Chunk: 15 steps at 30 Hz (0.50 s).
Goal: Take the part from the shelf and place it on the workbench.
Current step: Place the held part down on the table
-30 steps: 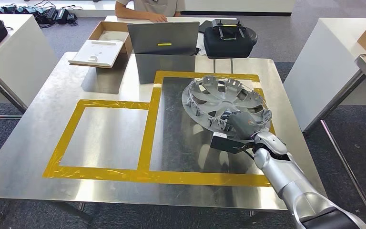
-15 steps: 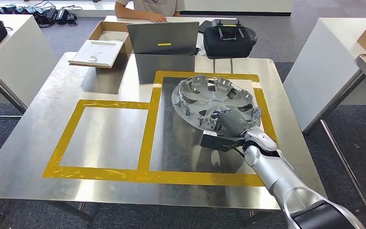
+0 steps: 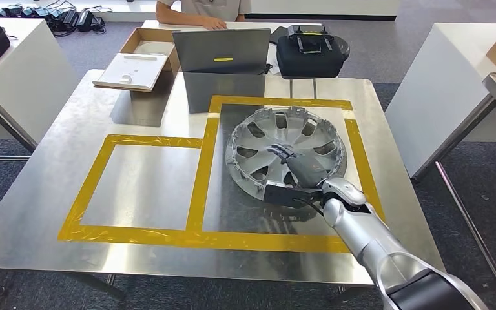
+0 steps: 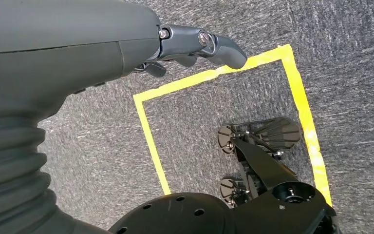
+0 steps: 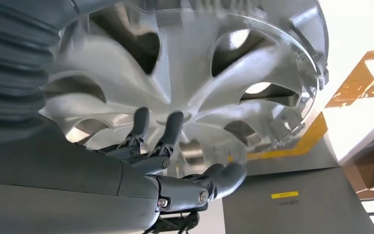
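The wheel cover (image 3: 284,153) lies inside the yellow-taped area of the workbench (image 3: 51,194), released by the right hand (image 3: 295,168).

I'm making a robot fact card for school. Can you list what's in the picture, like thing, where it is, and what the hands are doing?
Part: silver wheel cover
Where: on the steel workbench, inside the right-hand yellow tape rectangle
Right hand: fingers over the wheel cover's spokes, open, not holding it
Left hand: hangs over the grey carpet, holds nothing
Behind the bench: grey laptop, black case, a person
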Available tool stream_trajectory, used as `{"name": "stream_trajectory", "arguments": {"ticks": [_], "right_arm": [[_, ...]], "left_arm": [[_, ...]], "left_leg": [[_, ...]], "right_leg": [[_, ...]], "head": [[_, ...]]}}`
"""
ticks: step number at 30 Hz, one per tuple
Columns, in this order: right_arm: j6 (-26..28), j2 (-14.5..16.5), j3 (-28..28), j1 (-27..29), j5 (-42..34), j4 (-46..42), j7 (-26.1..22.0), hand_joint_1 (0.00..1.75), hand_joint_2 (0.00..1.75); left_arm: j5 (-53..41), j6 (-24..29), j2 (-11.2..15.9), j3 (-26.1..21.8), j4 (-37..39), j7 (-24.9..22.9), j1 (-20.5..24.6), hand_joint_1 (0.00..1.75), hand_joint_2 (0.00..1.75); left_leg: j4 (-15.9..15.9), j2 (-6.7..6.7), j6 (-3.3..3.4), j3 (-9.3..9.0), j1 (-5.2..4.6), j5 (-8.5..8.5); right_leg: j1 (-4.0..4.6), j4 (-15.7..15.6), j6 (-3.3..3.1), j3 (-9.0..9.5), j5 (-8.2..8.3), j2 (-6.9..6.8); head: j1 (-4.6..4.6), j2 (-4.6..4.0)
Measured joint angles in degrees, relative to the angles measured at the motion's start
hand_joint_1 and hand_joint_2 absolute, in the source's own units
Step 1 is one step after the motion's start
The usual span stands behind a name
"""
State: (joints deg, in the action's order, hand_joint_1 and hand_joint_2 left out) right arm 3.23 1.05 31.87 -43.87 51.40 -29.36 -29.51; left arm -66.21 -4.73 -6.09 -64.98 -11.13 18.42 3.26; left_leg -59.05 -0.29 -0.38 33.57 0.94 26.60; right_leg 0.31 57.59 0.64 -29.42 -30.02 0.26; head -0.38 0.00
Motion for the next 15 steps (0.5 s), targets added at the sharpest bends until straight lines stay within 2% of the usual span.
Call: {"name": "stream_trajectory", "arguments": {"ticks": [5, 10, 15], "right_arm": [[1.0, 0.0, 0.3, 0.0, -1.4, 0.1, -0.3, 0.00, 0.00], [5.1, -0.7, -0.3, 1.1, -6.1, -1.5, -2.5, 0.00, 0.00], [10.1, -2.3, -4.6, 6.4, -16.5, -11.4, -6.1, 0.00, 0.00]], "left_arm": [[-0.2, 0.3, 0.0, 0.0, 0.0, -0.3, 0.0, 0.00, 0.00], [0.2, -0.2, 0.0, -0.1, 0.0, 0.4, 0.0, 0.00, 0.00], [1.6, -1.1, -0.1, -1.0, 0.0, 2.1, 0.0, 0.00, 0.00]], "left_leg": [[0.0, 0.01, 0.00, 0.00, 0.00, 0.00], [0.0, 0.01, 0.00, 0.00, 0.00, 0.00], [0.0, -0.01, -0.01, 0.00, 0.00, 0.01]], "right_leg": [[0.00, 0.0, 0.00, -0.04, 0.00, 0.00], [0.00, 0.0, 0.00, -0.07, 0.00, 0.00], [-0.01, 0.0, -0.04, -0.09, -0.03, -0.01]], "head": [[0.01, 0.00], [0.00, 0.00], [0.00, 0.00]]}}
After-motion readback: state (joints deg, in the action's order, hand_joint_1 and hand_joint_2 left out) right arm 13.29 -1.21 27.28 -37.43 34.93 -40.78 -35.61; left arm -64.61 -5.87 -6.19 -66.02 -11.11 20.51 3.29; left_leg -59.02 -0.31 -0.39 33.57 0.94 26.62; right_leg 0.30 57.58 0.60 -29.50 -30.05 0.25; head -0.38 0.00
